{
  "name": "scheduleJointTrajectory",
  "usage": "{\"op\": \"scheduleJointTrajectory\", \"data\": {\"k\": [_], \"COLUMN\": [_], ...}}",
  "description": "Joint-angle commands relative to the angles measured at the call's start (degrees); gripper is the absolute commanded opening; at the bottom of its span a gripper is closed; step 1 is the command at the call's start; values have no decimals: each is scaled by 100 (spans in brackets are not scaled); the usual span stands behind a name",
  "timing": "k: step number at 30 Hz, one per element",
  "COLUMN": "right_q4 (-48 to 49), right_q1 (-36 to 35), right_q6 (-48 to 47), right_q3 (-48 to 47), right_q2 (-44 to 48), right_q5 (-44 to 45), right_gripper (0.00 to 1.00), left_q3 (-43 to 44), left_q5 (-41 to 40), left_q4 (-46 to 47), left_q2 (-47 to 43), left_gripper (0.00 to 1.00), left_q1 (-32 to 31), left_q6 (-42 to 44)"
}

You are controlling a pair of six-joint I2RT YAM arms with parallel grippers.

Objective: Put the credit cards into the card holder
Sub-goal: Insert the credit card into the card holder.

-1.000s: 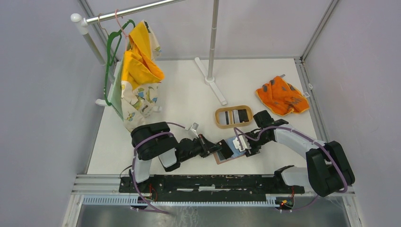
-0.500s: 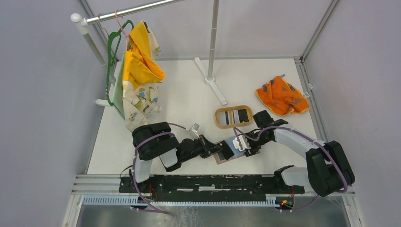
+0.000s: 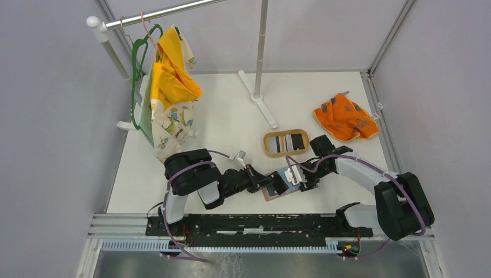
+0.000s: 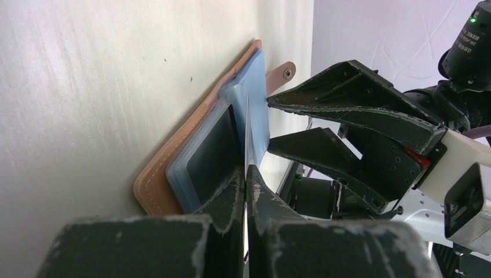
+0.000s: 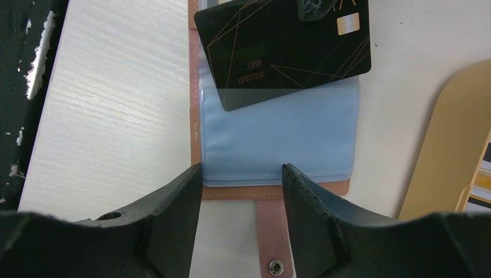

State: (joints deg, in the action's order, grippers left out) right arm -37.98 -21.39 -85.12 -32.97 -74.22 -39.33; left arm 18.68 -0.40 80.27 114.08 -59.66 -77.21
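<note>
Card holder point(image 5: 278, 145): stitched rectangle, seemingly leather

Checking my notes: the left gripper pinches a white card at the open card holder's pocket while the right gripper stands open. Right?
The card is black with gold lines, not white; the right wrist view shows it. The left gripper does pinch it at the card holder's pocket, right gripper open.

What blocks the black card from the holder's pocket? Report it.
Nothing visible. The left gripper holds the black card, its edge under a clear sleeve of the card holder; the right gripper stands open at the strap end.
</note>
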Motion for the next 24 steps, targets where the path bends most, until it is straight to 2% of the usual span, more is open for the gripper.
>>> {"op": "scheduleJointTrajectory", "data": {"k": [1,10,17,24], "right_q4": [182,197,212,221], "right_q1": [-58,-62,-82,-83], "right_q6": [5,14,27,31], "right_q3": [28,31,36,36], "right_q2": [-106,-113,-103,-102], "right_q5": [224,232,239,258], "right_gripper": [58,59,58,58], "left_q3": [48,145,329,454], "left_q5": [5,361,417,585], "left_q4": [192,-378,-1300,-1481], "left_q2": [83,-13,-293,-293], "left_gripper": [2,2,2,2], "left_q1": [-37,-50,-43,41], "left_q6": [-370,-802,-767,-712]}}
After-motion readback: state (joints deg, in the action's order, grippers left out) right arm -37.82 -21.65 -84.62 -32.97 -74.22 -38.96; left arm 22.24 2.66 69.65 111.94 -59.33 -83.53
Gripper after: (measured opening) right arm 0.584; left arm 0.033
